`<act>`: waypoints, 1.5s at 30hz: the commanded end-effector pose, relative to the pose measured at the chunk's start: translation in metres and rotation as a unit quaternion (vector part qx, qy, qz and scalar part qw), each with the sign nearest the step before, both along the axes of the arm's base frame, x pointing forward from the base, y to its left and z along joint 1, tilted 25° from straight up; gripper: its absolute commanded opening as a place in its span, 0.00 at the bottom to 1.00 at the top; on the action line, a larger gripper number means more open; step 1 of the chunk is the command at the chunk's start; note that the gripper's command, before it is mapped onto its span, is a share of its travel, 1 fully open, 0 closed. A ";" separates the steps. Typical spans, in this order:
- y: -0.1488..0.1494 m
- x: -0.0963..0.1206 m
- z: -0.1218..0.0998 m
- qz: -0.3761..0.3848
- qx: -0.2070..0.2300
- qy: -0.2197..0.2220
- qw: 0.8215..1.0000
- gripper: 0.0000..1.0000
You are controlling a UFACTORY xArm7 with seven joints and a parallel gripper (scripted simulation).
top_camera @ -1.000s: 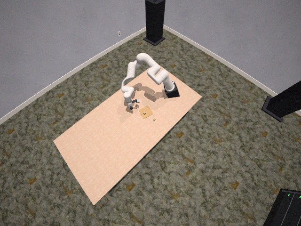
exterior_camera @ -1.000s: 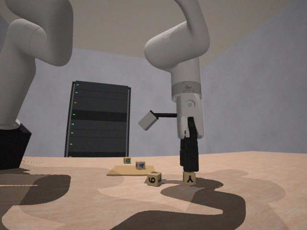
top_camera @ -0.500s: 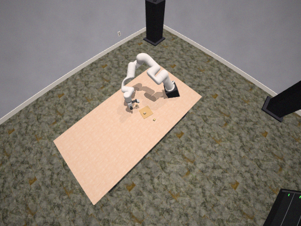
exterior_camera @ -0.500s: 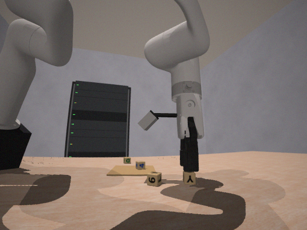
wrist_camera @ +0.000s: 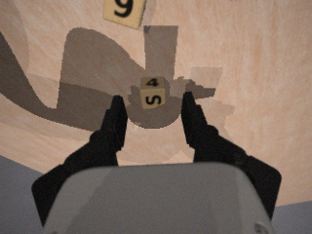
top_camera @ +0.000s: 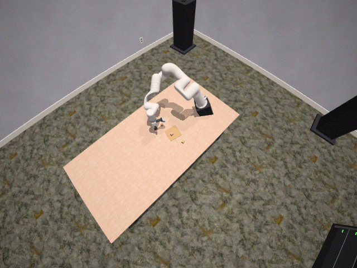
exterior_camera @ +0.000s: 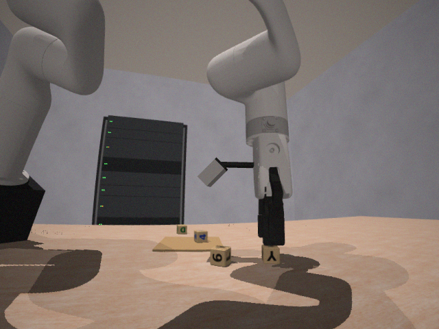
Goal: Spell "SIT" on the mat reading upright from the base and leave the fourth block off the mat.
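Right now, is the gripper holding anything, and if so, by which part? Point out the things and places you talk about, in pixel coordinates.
Nothing is held. The gripper [top_camera: 159, 124] [exterior_camera: 271, 244] [wrist_camera: 153, 104] is open, its fingers apart above the S block [exterior_camera: 270, 254] [wrist_camera: 153, 99].

Between the earlier top and exterior pictures and now, no change can be made out: no shift of the gripper [top_camera: 155, 128] [exterior_camera: 271, 243] [wrist_camera: 153, 96] toward any hour of the clock, whether toward twelve, three, six or nine, is seen in either view, and no displacement or turning of any block is seen. Whether the fingers have been opened or closed slightly cannot be told, since they are seen nearly edge-on in the exterior view and are too small in the top view.
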State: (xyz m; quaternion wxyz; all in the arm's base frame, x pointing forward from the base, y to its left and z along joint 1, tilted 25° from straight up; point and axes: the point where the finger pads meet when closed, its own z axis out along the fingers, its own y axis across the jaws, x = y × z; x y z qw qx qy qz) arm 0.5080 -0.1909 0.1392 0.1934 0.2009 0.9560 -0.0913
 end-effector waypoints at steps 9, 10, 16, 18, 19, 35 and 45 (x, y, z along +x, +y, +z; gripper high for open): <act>0.000 0.001 0.002 0.001 -0.001 -0.001 1.000 0.63; 0.000 0.001 0.002 0.001 -0.001 -0.001 1.000 0.63; 0.000 0.001 0.002 0.001 -0.001 -0.001 1.000 0.63; 0.000 0.001 0.002 0.001 -0.001 -0.001 1.000 0.63; 0.000 0.001 0.002 0.001 -0.001 -0.001 1.000 0.63; 0.000 0.001 0.002 0.001 -0.001 -0.001 1.000 0.63; -0.001 0.003 -0.003 0.001 -0.001 -0.001 1.000 0.63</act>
